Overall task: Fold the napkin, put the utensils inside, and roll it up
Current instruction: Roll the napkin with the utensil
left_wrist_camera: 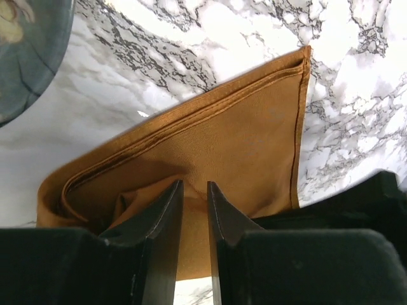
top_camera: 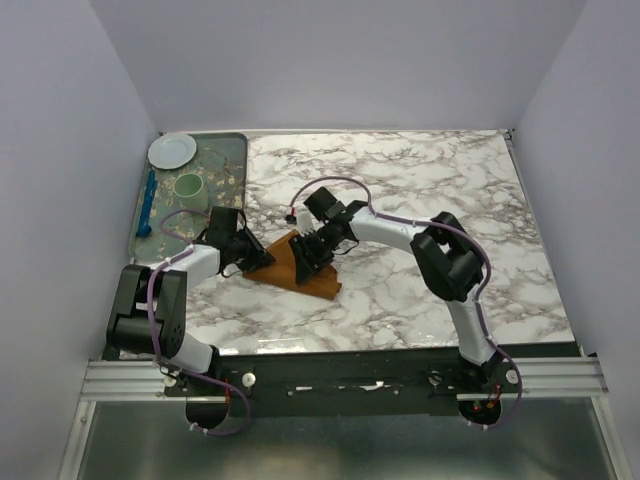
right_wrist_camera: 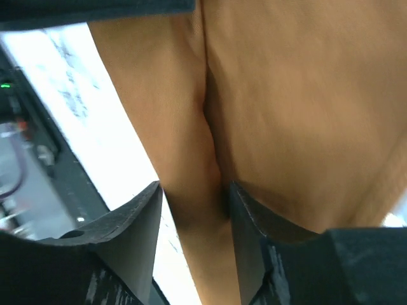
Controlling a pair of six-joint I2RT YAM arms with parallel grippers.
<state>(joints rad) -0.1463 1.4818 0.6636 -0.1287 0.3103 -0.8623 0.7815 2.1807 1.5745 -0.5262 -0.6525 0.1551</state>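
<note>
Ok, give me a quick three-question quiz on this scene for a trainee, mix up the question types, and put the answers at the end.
1. True or false: the napkin lies on the tray.
2. What is the left gripper closing on? A) nothing B) a fold of the napkin C) the tray's rim
3. What colour is the utensil lying on the tray?

Key: 1 false, it lies on the marble beside the tray; 2 B; 3 blue.
</note>
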